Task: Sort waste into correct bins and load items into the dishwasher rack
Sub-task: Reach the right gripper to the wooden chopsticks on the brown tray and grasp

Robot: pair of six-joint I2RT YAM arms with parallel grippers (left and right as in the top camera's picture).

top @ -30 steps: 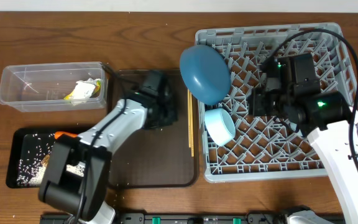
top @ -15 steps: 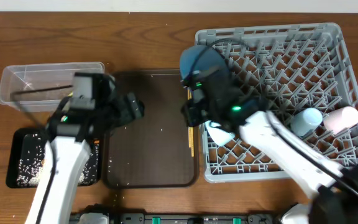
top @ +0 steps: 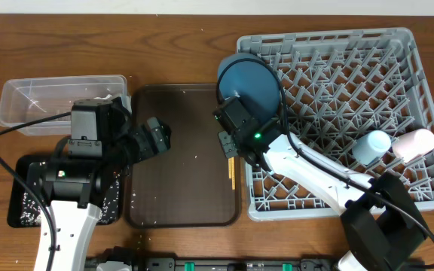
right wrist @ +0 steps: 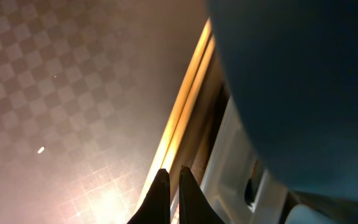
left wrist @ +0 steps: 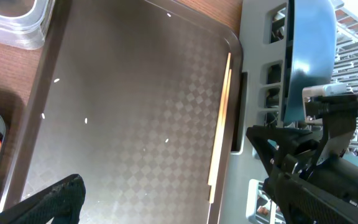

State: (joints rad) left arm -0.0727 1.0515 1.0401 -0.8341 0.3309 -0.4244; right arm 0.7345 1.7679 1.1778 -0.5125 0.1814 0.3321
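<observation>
the right hand [right wrist: 174, 182] is seen with its fingers drawn almost together, a thin slit between them, tips at the pair of thin wooden chopsticks [right wrist: 188, 93]; whether these are gripped cannot be told. the sticks are laid along the right rim of the checker-textured brown serving tray [top: 179, 173]. the left hand [top: 155, 135] is held above that tray, its opening not discernible. beyond, the glossy dark blue plate [top: 247, 86] is stood on edge in the grey pegged rack [top: 330, 35].

One dark blue plate [top: 249, 86], one light blue cup [top: 371, 145], one pink cup [top: 415, 141], two chopsticks [top: 232, 175], one grey rack [top: 322, 35], one clear tub [top: 21, 98], one black tray [top: 11, 196], one brown tray [top: 179, 150].
</observation>
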